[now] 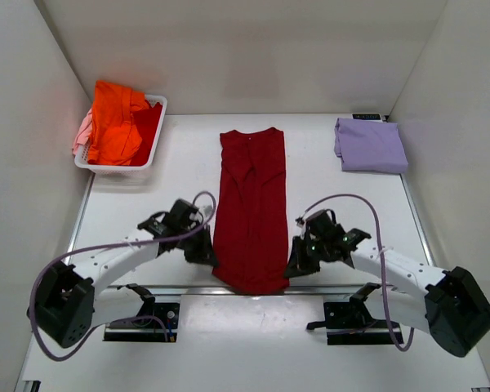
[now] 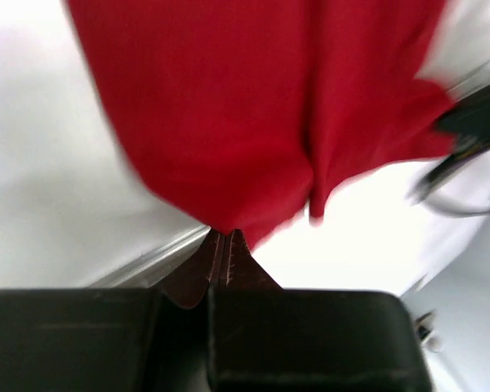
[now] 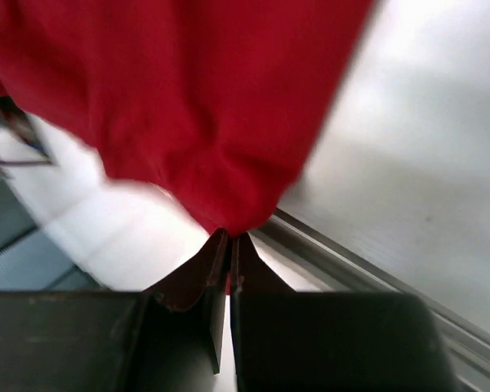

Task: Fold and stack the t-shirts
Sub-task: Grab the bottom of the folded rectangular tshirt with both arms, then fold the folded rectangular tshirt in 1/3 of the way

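Dark red t-shirt is laid as a long narrow strip down the middle of the worktop, collar at the far end, hem at the near edge. Sleeves cannot be made out. Both wrist views are blurred and cloth detail is lost. The hem's left corner is pinched in the left claw, jaws pressed together on the cloth. The right corner is clamped the same way by the right claw. Lavender t-shirt is folded flat at the far right. Orange t-shirt is bunched in the white basket at far left. The pale pink one is draped over the basket's left rim, mostly hidden.
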`<state>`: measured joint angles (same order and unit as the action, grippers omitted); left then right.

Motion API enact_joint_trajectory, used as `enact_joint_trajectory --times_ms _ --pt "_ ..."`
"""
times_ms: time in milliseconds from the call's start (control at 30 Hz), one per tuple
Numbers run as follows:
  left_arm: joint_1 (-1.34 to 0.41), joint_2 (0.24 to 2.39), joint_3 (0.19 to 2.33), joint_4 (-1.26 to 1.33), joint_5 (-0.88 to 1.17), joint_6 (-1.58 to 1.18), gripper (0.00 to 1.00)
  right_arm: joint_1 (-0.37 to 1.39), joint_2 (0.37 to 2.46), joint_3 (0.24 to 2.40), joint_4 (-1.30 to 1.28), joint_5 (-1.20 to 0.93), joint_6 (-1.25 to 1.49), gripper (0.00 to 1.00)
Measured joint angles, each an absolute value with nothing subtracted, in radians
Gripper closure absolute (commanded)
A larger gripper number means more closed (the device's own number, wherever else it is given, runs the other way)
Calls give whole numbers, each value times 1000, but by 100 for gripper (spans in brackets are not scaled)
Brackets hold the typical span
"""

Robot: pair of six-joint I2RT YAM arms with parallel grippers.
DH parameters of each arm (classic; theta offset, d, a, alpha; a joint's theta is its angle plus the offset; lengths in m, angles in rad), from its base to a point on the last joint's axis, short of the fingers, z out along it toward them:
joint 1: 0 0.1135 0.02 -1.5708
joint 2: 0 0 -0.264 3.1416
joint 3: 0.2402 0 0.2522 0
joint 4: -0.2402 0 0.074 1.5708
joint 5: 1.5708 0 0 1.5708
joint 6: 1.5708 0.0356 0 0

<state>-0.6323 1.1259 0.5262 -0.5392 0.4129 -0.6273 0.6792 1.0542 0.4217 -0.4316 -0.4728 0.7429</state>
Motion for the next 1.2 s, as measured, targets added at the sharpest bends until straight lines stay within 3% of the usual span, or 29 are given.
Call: enact_joint_trajectory --times_ms 167,433,467,500,567,600,633,667,733,767,800,1033,1200 --pt "-454 1306 796 -554 488 -543 100 485 1205 663 -517 -550 614 100" --pt "-292 1745 1164 -521 548 -458 97 264 1639 1097 -563 -599 424 99" --pt "-276 1798 1201 -505 548 -456 81 247 1705 1155 -557 -599 406 85" --pt "-260 1847 1235 -491 551 -455 81 233 1763 1209 -564 -598 394 78" --pt "-229 1938 1301 -454 560 -472 82 205 1889 1339 -561 -587 366 73" --pt "-216 1969 1319 -432 562 -480 77 196 1924 1374 -551 -582 361 68" --pt "-204 1993 1330 -407 565 -495 59 187 1950 1399 -542 -574 355 55" --pt "-191 2005 1332 -382 566 -508 58 179 1963 1412 -534 -564 354 51" --pt "-170 2005 1316 -323 578 -545 53 167 1963 1415 -526 -547 347 49" --pt "-160 1996 1299 -292 586 -562 39 162 1955 1414 -524 -538 345 50" --pt "-152 1983 1277 -258 592 -574 37 160 1945 1407 -515 -530 344 50" --pt "-164 1798 969 -127 639 -614 36 202 1693 1066 -410 -502 391 49" --pt "-215 1637 767 -142 562 -588 32 299 1521 757 -300 -510 494 44"
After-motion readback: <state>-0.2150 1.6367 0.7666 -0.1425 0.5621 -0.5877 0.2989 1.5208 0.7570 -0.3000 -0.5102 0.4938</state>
